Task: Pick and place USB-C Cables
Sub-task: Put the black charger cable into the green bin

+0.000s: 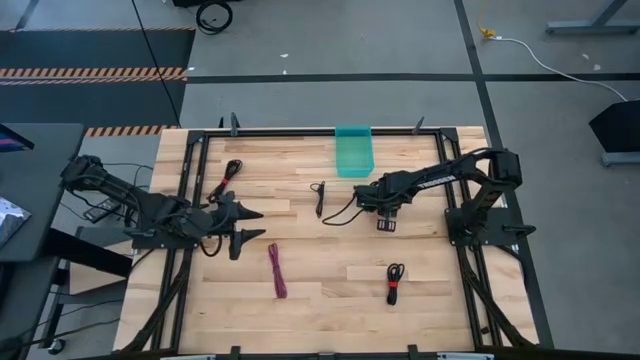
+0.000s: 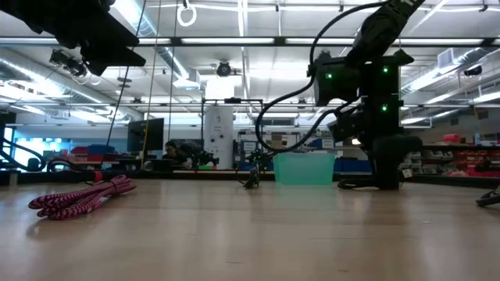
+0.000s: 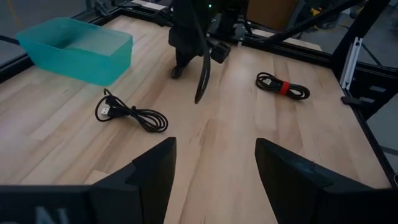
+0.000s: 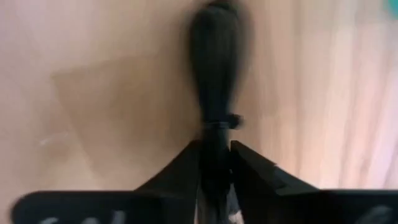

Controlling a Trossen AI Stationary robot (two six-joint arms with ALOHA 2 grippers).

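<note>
My right gripper [image 4: 216, 163] is shut on a black bundled cable [image 4: 214, 68] near the table's middle, in front of the teal bin [image 1: 353, 150]. In the left wrist view that bundle [image 3: 202, 74] is the small dark thing at the wood under the gripper. A loose black cable [image 1: 320, 198] lies flat left of it. Also on the wood lie a purple cable [image 1: 277, 270], a black cable with a red tie [image 1: 394, 283] and a black-and-red cable [image 1: 228, 176]. My left gripper [image 1: 256, 226] is open at the table's left, touching nothing. My right gripper pinches the black bundle at one end [image 4: 217, 134], just behind its tie, between the two fingers [image 4: 186, 167]. The fingers come from above. The bundle lies along the wood, reaching out to the side from them.
The teal bin [image 3: 78, 46] stands at the far edge's middle. A black frame rail [image 1: 300, 131] runs around the table. The purple cable [image 2: 78, 199] lies near the front. Bare wood [image 1: 330, 310] spreads across the near half.
</note>
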